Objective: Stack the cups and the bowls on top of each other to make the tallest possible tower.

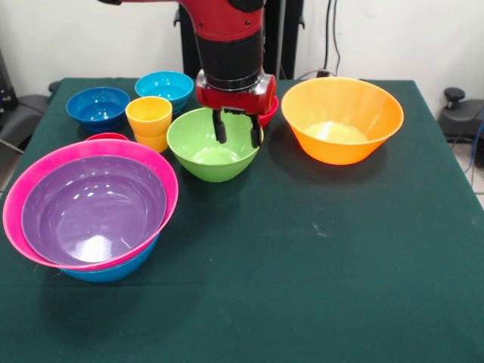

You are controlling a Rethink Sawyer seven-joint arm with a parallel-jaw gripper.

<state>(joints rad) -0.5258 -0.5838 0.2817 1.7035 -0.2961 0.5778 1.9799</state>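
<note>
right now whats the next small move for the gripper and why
Probably lower a little and close on the green bowl's right rim. The gripper hangs open over that rim, one finger seemingly inside the bowl and one outside, and the bowl stands alone, apart from the pink-and-purple tower.

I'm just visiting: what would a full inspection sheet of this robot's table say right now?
Surface: green cloth table.
Job's things: purple bowl nested in pink bowl, on a blue bowl; green bowl; orange bowl; dark blue bowl; light blue bowl; yellow cup; red rims partly hidden behind the pink bowl and the gripper.
Clutter: nothing seen.
Grippers: gripper open, fingers over the green bowl's right rim.
Cables: wires on the back wall.
Surroundings: white wall, black gear at both sides.
</note>
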